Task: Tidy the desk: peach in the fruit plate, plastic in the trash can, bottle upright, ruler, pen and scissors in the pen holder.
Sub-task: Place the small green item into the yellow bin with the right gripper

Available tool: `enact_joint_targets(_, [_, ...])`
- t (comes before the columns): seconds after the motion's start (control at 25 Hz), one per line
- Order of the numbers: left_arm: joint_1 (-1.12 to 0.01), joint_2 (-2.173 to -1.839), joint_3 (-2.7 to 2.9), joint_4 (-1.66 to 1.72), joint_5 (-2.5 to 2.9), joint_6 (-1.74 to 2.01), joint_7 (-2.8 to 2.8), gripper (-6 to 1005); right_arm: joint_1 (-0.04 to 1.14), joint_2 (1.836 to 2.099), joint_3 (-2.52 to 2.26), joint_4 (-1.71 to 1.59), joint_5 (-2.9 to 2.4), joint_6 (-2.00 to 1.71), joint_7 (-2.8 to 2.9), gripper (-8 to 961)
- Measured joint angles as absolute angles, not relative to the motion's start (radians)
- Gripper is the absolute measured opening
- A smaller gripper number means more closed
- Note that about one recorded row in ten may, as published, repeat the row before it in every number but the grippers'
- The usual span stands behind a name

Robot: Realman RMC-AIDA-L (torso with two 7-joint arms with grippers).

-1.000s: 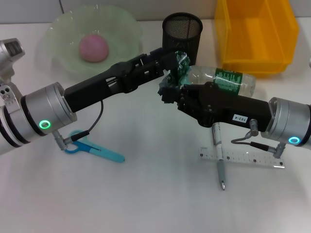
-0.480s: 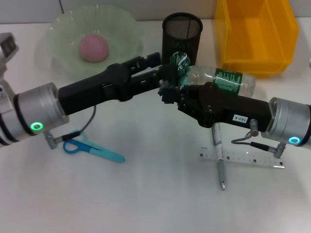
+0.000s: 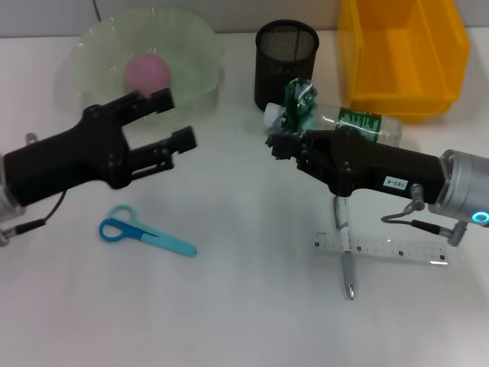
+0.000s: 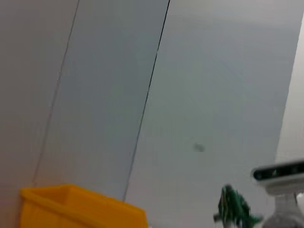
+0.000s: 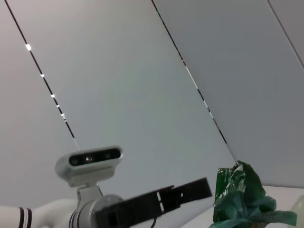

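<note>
Left claw (image 3: 177,117) pulled back, fingers apart and empty; right claw (image 3: 284,142) stays clamped on crinkled green plastic (image 3: 299,101).

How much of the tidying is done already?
Done: the peach sits in the fruit plate. In hand: the right gripper holds the green plastic; the trash can awaits it. The left gripper is open and empty. Left: the bottle lies down; scissors, pen, ruler lie outside the pen holder.
</note>
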State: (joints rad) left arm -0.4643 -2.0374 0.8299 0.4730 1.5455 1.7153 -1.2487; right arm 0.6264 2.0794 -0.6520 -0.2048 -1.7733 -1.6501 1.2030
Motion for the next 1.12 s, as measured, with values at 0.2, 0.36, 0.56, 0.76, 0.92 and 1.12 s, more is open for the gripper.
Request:
enact_joint_targets(0.2, [-0.403,-2.024,0.831,0.464,1.555,1.709,-1.094,787,0.619,2.078,-0.652,-0.230,-1.773,-1.657,1.216,38])
enact_joint_targets(0.36, [-0.364,-2.033,0.833,0.411,1.609,1.672,-0.951,786,0.618,2.077,-0.652,-0.239,-1.774,-1.658,1.223,38])
enact_joint_targets(0.56, [-0.359,-2.041,0.833,0.341,1.655,1.613,-0.844,786,0.618,2.077,-0.653,-0.247,-1.776,-1.658,1.233,38])
enact_joint_targets(0.76, [-0.343,-2.061,0.833,0.327,1.661,1.536,-0.775,785,0.619,2.077,-0.653,-0.259,-1.776,-1.660,1.250,37])
enact_joint_targets(0.92, [-0.344,-2.062,0.833,0.325,1.661,1.532,-0.775,785,0.618,2.077,-0.653,-0.270,-1.776,-1.659,1.253,37])
enact_joint_targets(1.12, [-0.349,-2.062,0.833,0.325,1.661,1.527,-0.775,785,0.599,2.074,-0.634,-0.349,-1.768,-1.660,1.272,36])
